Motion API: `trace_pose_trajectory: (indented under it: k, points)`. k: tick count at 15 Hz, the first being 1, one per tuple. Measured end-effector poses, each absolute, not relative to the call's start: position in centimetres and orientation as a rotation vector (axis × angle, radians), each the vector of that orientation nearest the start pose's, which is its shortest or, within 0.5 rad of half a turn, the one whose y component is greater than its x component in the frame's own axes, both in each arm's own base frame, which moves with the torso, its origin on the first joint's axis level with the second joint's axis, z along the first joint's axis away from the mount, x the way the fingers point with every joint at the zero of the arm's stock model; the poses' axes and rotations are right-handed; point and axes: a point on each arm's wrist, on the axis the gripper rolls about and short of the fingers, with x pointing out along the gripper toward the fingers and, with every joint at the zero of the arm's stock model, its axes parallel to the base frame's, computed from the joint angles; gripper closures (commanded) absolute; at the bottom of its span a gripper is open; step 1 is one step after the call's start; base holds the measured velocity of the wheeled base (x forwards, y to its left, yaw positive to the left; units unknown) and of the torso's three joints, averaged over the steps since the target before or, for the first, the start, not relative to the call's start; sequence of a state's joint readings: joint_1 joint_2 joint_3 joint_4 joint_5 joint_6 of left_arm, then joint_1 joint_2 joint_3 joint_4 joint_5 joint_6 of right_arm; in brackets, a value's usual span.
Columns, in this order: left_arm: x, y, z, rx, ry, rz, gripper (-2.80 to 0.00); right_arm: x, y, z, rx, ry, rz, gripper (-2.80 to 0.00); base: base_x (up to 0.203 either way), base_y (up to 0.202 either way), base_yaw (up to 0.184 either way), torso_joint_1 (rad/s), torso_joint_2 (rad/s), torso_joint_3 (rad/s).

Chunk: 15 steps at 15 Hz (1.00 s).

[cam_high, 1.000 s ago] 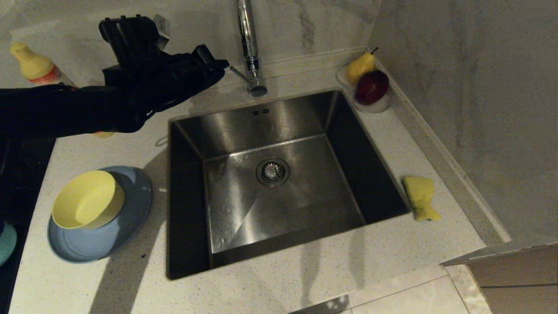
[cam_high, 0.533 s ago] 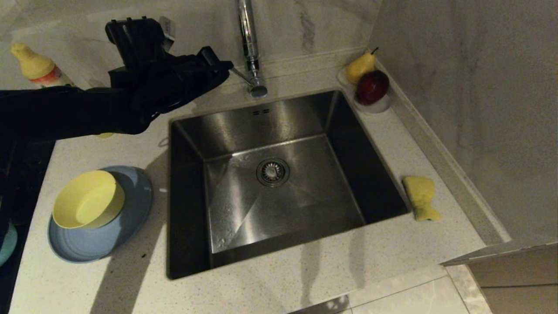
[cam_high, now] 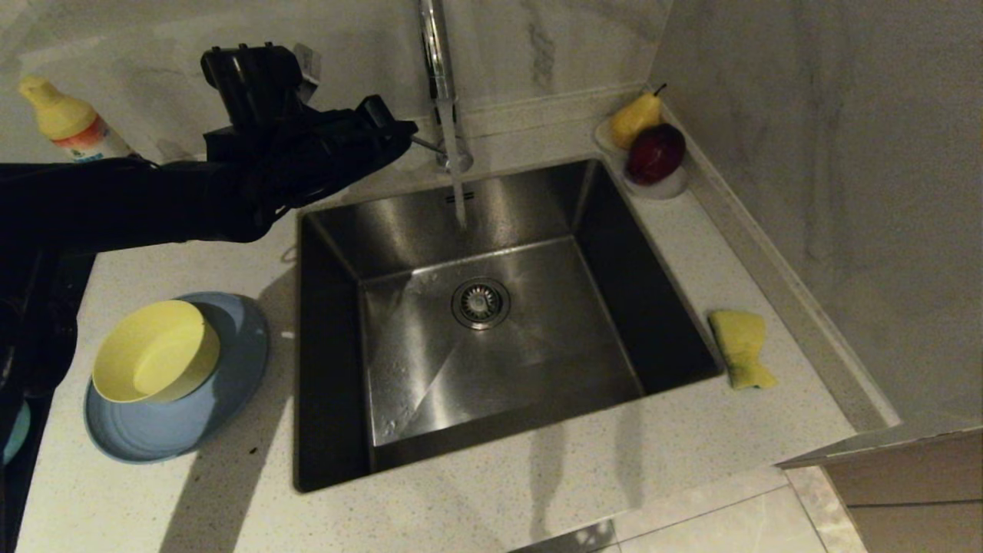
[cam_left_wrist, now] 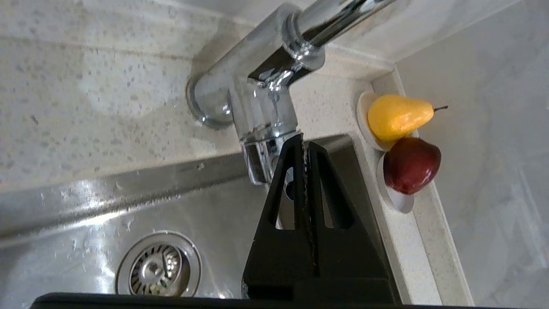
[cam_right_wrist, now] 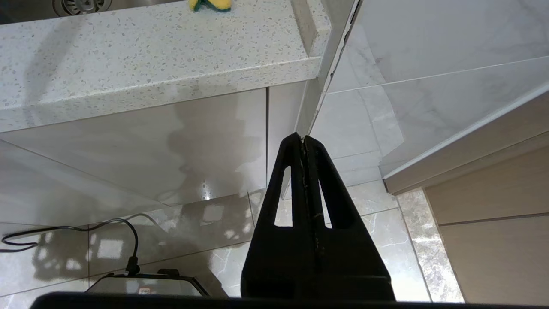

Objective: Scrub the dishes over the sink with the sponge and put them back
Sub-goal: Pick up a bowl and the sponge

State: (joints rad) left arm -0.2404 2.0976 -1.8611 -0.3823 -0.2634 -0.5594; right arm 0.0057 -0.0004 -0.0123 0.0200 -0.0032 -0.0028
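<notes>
The left gripper (cam_high: pixel 395 127) reaches across the far-left counter with its fingers pressed together and nothing between them, its tips right at the thin lever (cam_high: pixel 425 143) of the tall chrome tap (cam_high: pixel 436 69). That looks deliberate: pinched fingers make a firm point for nudging a lever, and water (cam_high: pixel 458 200) runs from the spout into the large square stainless-steel sink (cam_high: pixel 491 322). In the left wrist view the tips sit right at the tap's body (cam_left_wrist: pixel 261 124), with the round drain strainer (cam_left_wrist: pixel 158 268) below.

The dishes wait on the speckled white counter (cam_high: pixel 476 514) left of the basin: the small pale-yellow bowl (cam_high: pixel 153 352) rests inside the wide, shallow light-blue plate (cam_high: pixel 180 422), stacked close to the sink's left rim, likely for a short carry. A sliver of the teal bowl (cam_high: pixel 14 434) peeks in at the far left edge. The yellow sponge (cam_high: pixel 741 347) lies on the narrow counter strip right of the basin, near the wall.

The right gripper (cam_right_wrist: pixel 303 141) hangs low beside the cabinet front, fingers closed, empty, parked.

Room is good over the basin itself; it is tighter at the far side, where the tap and a yellow-capped bottle (cam_high: pixel 65 123) stand, and in the far right corner a yellow pear (cam_high: pixel 636 117) and dark red apple (cam_high: pixel 655 152) fill a small white dish (cam_high: pixel 668 187).
</notes>
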Motion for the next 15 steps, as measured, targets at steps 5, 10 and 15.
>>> trace_pose_trajectory:
  k: [5,10,15]
  points:
    - [41.7,-11.4,29.7,-0.544,0.042,-0.533,0.00,-2.4,0.0,7.7,-0.003,0.007,0.003,0.00,0.000,0.000,0.000,0.000,0.00,0.000]
    - [40.7,-11.8,29.9,-0.523,0.045,-0.533,0.00,-2.4,0.0,7.7,-0.003,0.007,0.003,0.00,0.000,0.000,0.000,0.000,0.00,0.000]
    - [39.6,-8.8,32.9,-0.525,-0.045,-0.458,0.00,-2.4,0.0,7.7,-0.003,0.007,0.002,0.00,0.000,0.000,0.000,0.000,0.00,0.000]
